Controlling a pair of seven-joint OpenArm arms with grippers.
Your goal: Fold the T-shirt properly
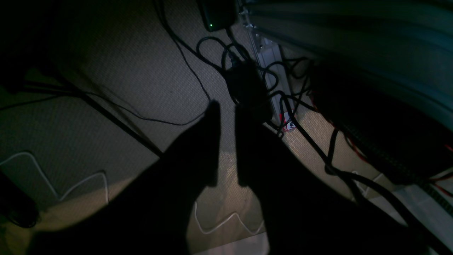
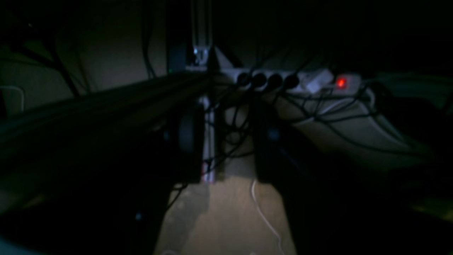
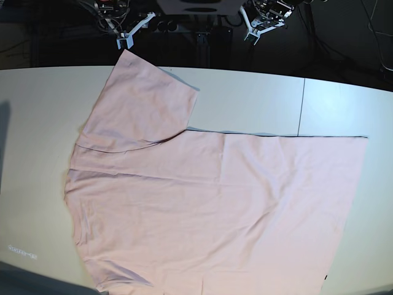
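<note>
We see the pale pink T-shirt spread flat on the white surface, plain side up, one sleeve reaching toward the far edge. Both arms sit behind that edge, holding nothing. The left gripper has its jaws apart over carpet and cables; the right gripper likewise, in the dark.

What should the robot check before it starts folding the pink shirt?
1. T-shirt lies flat on the table: ok.
2. Sleeve spread out, not tucked under: ok.
3. Left gripper holds nothing, jaws apart: ok.
4. Right gripper holds nothing, jaws apart: ok.
5. Whole shirt on the table: cannot tell, its lower edge runs out of the base view.
6. Collar position: cannot tell.
</note>
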